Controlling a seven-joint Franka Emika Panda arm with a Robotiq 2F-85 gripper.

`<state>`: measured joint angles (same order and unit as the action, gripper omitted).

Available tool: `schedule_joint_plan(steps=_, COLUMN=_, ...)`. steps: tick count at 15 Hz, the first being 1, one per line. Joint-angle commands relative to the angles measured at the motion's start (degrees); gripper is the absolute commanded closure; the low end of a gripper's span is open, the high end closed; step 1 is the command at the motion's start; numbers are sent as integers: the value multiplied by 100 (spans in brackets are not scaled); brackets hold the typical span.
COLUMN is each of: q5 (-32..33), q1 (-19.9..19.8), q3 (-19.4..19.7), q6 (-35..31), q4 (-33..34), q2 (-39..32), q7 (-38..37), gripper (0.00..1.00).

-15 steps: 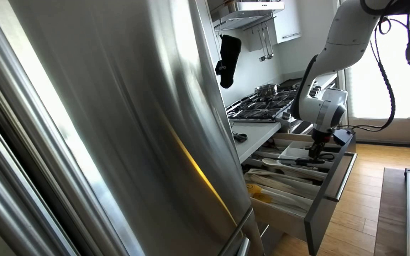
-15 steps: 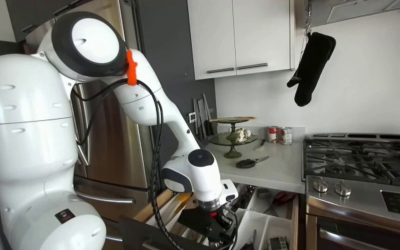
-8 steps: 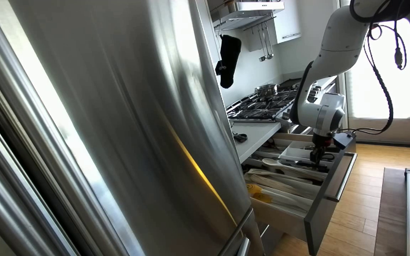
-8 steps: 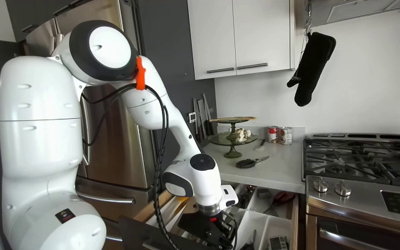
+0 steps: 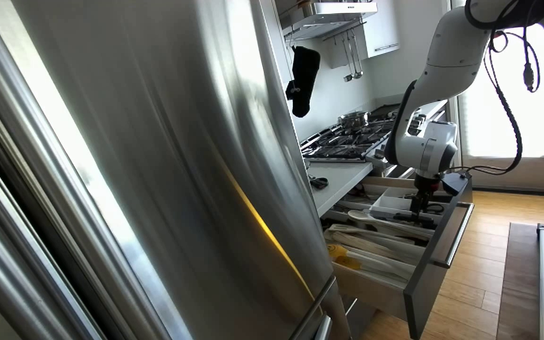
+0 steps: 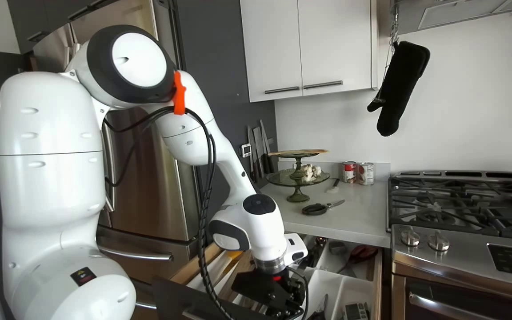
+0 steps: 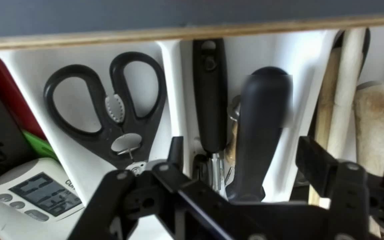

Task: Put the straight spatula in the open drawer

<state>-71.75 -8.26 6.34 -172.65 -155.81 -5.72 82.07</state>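
Black and thick in the handle, apparently the straight spatula (image 7: 260, 140), lying in a white compartment (image 7: 312, 76) of the open drawer (image 5: 371, 290), directly between the widely parted fingers (image 7: 313, 163) of the gripper (image 7: 242, 150) and, in the wrist view, touching neither. Blade hidden there under the gripper's own linkage, so identity judged from the handle alone. Spread jaws around an unheld handle: likelier a release than a grasp, given the task, with perhaps only a straight lift left to make. Some risk of dragging the slim black-handled tool (image 7: 210, 96) beside it, also within the gripper's span. Dividers (image 7: 173, 93) presumably there to sort by kind: scissors (image 7: 113, 129) left of the gripper in the wrist view, digital timer (image 7: 42, 193) farther out, wooden handles (image 7: 347, 90) to the right.

Beyond the gripper in an exterior view, pale counter (image 6: 358, 218) bearing a glass cake stand (image 6: 289, 181) and food cans (image 6: 366, 174), probably kept back to free the working edge. Right of the gripper, gas stove (image 6: 465, 244), with a black oven mitt (image 6: 400, 89) hung higher up, presumably handy for hot pans. Left of the gripper in both exterior views, steel refrigerator (image 5: 158, 165); below, wooden floor (image 5: 470, 274).
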Motion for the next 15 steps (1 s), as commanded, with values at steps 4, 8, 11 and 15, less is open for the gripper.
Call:
schedule_joint_plan(steps=4, q5=661, q1=-134, q3=266, q6=36, q4=-330, q2=767, q7=-244, gripper=0)
schedule_joint_plan(steps=8, q5=1116, q1=-222, q3=331, q6=227, q4=-150, q2=889, q7=-347, gripper=0)
schedule_joint_plan(steps=11, q5=1987, q1=-379, q3=338, q6=378, q4=-405, q2=1414, q7=-856, gripper=0)
schedule_joint_plan(steps=15, q5=3784, q1=-1005, q3=258, q6=1511, q4=-214, q2=1865, q7=-2209, gripper=0)
